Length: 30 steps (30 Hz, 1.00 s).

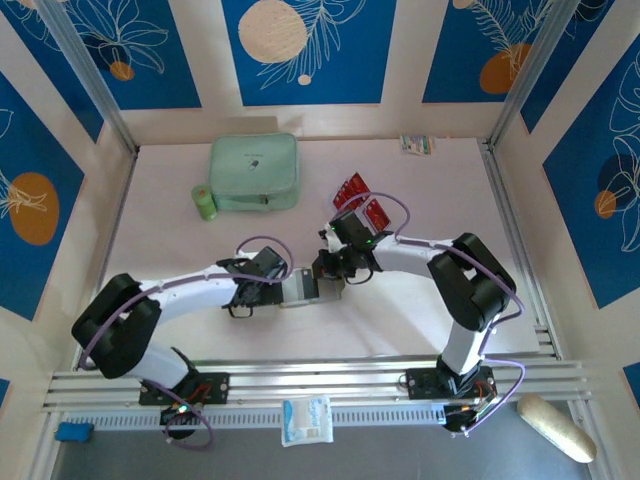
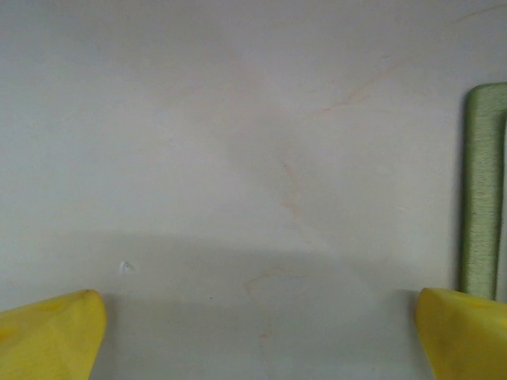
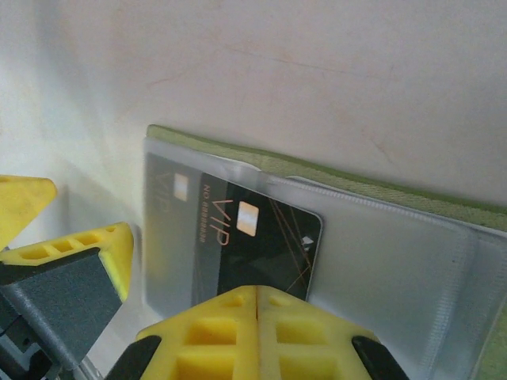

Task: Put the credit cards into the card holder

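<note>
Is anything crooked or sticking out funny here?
Yes. In the right wrist view, a black card is only partly tucked into the open card holder. Its far corner seems to poke out uncovered. The shut right end effector sits at the card's near edge.

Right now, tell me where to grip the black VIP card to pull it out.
Take the black VIP card by its uncovered, round-cornered end, coming from the side away from the clear pocket. It lies flat in the card holder, its other end under plastic, so probably only that end can be pinched.
</note>
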{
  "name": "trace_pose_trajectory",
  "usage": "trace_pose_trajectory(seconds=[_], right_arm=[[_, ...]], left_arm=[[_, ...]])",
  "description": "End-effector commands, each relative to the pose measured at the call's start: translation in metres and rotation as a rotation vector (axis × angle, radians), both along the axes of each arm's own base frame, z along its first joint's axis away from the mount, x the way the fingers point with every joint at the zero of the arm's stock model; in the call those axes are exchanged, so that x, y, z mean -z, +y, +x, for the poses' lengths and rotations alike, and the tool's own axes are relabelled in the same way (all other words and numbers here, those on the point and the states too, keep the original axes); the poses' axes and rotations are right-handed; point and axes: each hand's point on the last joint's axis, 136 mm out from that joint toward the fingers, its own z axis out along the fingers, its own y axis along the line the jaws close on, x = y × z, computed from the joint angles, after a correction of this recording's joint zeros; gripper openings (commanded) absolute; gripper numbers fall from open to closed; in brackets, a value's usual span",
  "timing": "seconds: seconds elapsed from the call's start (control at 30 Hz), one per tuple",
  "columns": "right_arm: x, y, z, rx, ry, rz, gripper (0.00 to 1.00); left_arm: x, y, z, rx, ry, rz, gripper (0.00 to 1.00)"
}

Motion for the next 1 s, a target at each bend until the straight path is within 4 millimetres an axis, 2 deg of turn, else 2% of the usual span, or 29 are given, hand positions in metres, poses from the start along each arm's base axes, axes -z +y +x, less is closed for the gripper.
trace_pose_trajectory(seconds=[0.0,0.27,0.47,0.7,0.97], right_arm=[[0.007,0.004,-0.004,-0.033,0.017,-0.026,0.02],[0.026,0.022,-0.014,-0.08,0.061,-0.056,0.01],[0.018,0.034,-0.02,-0.103,0.061,-0.044,0.0],[-0.009,0.025,-0.02,-0.084,0.014,-0.025,0.0],[0.001,0.008,-0.025,-0.058,0.021,-0.086,0.0]], left_arm=[[0.009,0.012,-0.004,-0.018,0.026,0.047,1.0],[0.012,0.006,0.0,0.006,0.028,0.043,1.0],[0.011,0.004,0.001,0.014,0.026,0.034,1.0],[-0.003,0.003,0.003,0.016,-0.002,0.009,1.0],[-0.014,0.008,0.001,0.019,-0.029,0.007,1.0]])
